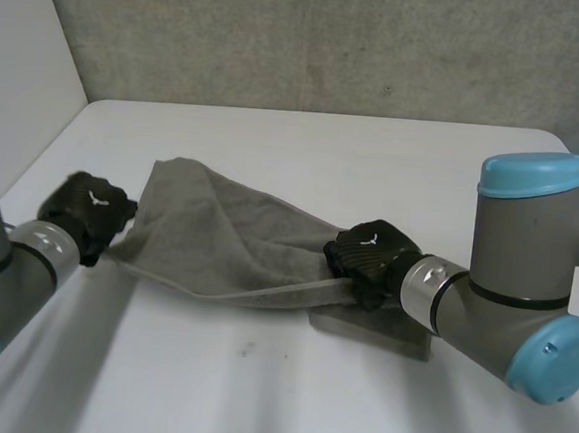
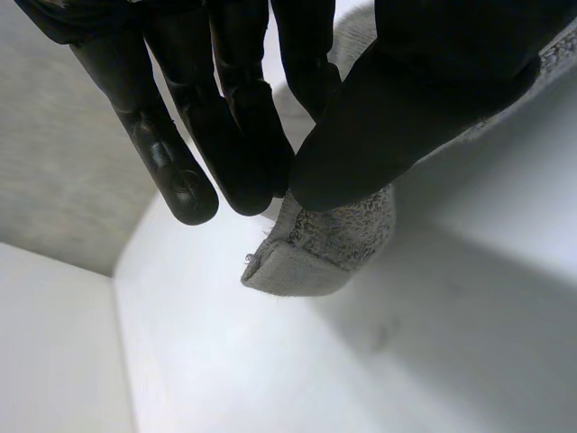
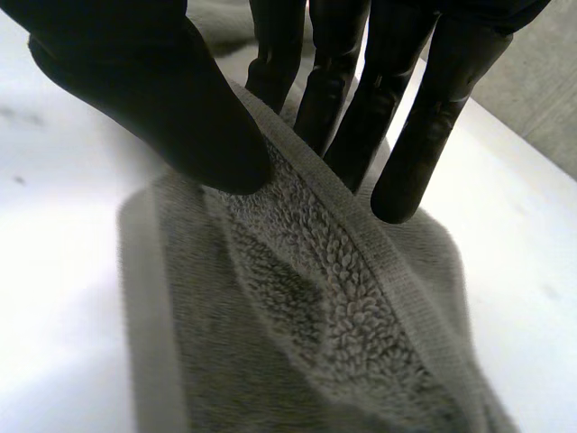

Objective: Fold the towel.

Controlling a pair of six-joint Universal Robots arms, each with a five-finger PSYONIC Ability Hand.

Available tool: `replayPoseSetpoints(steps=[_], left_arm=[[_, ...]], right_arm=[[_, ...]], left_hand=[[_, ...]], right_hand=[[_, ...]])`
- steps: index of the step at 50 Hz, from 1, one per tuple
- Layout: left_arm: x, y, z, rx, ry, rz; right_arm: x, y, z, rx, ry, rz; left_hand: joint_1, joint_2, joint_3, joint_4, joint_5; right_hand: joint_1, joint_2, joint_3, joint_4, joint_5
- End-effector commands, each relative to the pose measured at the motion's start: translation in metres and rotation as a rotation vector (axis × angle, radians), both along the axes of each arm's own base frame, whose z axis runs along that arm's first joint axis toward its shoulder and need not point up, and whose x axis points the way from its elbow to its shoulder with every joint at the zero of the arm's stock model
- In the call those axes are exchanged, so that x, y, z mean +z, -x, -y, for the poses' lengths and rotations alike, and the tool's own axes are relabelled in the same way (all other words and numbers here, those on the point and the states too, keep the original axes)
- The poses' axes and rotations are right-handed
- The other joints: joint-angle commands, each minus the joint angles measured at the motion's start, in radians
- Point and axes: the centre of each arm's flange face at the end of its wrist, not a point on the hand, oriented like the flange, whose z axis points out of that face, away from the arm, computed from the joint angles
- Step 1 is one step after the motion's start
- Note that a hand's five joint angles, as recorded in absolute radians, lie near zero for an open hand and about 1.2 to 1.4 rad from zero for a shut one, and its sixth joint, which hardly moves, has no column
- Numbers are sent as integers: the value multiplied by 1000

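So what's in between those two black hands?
The grey towel: in the head view it spans from the left hand to the right hand, each pinching an end.

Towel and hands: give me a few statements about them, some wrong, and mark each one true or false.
1. The left hand pinches a corner of the towel between thumb and fingers. True.
2. The right hand is open and hovers clear of the towel. False: its thumb and fingers pinch the towel's hemmed edge.
3. The towel is grey and the table is white. True.
4. The towel lies neatly folded in the middle of the table. False: it is rumpled and stretched between the two hands.
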Motion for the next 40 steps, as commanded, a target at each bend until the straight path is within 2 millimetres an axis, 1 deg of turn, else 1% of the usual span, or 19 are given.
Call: replayPoseSetpoints(steps=[1,4,6,7,9,10,11,12,14,15,17,19,23,25,26,28,31,36,40], left_arm=[[-6,29,38,-46,38,-16],[2,37,52,-53,84,-29],[32,53,81,-71,218,-70],[32,53,81,-71,219,-70],[89,67,115,-73,453,-148],[89,67,115,-73,455,-148],[124,72,127,-75,601,-201],[125,72,127,-75,602,-201],[198,75,136,-73,909,-335],[198,75,136,-73,910,-335],[234,73,132,-90,1071,-466],[239,71,131,-94,1092,-507],[223,68,129,-93,1005,-530],[182,61,129,-75,853,-504],[182,61,129,-75,853,-504],[136,52,125,-49,712,-467],[114,47,121,-39,654,-447],[33,39,90,-87,462,-393],[0,36,74,-122,395,-376]], right_arm=[[5,-4,29,-34,196,-138],[13,-6,38,-50,267,-163],[42,-14,62,-99,446,-154],[42,-14,63,-99,447,-154],[98,-25,87,-173,693,-22],[98,-25,87,-174,694,-21],[131,-27,94,-212,828,68],[131,-27,94,-212,830,69],[196,-25,92,-278,1089,250],[197,-25,92,-279,1090,250],[232,-19,80,-314,1234,356],[232,-17,75,-308,1232,354],[215,-13,67,-288,1169,310],[182,-10,63,-262,1055,225],[182,-10,63,-262,1055,224],[140,-6,56,-226,900,120],[118,-4,50,-206,815,64],[39,1,29,-152,511,-55],[12,0,28,-157,411,-49]], left_hand=[[188,179,181,180,183],[188,179,181,180,183],[188,179,181,180,183],[188,179,181,180,183],[188,179,181,180,183],[188,179,181,180,183],[188,179,181,180,183],[188,179,181,180,183],[188,179,181,180,183],[188,179,181,180,183],[188,179,181,180,183],[188,179,181,180,183],[188,179,181,180,183],[188,179,181,180,183],[188,179,181,180,183],[188,179,181,180,183],[188,179,181,180,183],[188,179,181,180,183],[188,179,181,180,183]], right_hand=[[428,223,210,207,222],[428,223,210,207,222],[428,223,210,207,222],[428,223,210,207,222],[428,223,210,207,222],[428,223,210,207,222],[428,223,210,207,222],[428,223,210,207,222],[428,223,210,207,222],[428,223,210,207,222],[428,223,210,207,222],[428,223,210,207,222],[428,223,210,207,222],[428,223,210,207,222],[428,223,210,207,222],[428,223,210,207,222],[428,223,210,207,222],[428,223,210,207,222],[428,223,210,207,222]])
